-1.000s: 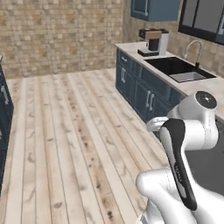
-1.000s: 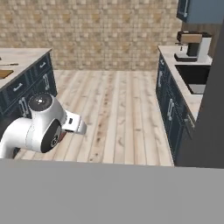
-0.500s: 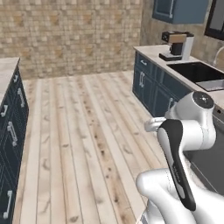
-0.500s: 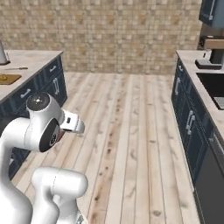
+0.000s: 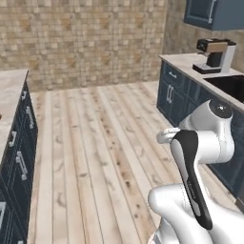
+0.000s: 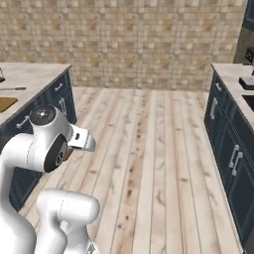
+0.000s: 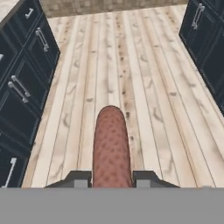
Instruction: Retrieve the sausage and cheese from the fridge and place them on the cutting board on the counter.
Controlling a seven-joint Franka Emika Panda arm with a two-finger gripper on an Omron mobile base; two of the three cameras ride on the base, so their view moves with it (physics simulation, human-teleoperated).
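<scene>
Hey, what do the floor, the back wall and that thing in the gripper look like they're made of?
Floor: pale wood planks, matte, with visible grain and knots.
Back wall: small tan and brown stone or brick tiles, rough-looking.
Sausage, held in the gripper: reddish-brown, with a pebbled, meat-like skin.

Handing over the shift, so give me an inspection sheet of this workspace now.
Surface: beige counter at left, another counter at right; plank floor between.
Job's things: sausage held in the claw, pointing forward over the floor; edge of the cutting board on the left counter; cheese and fridge nothing seen.
Clutter: coffee machine on the right counter.
Grippers: claw shut on the sausage.
Cables: nothing seen.
Surroundings: brick wall, dark blue cabinets on both sides.
</scene>
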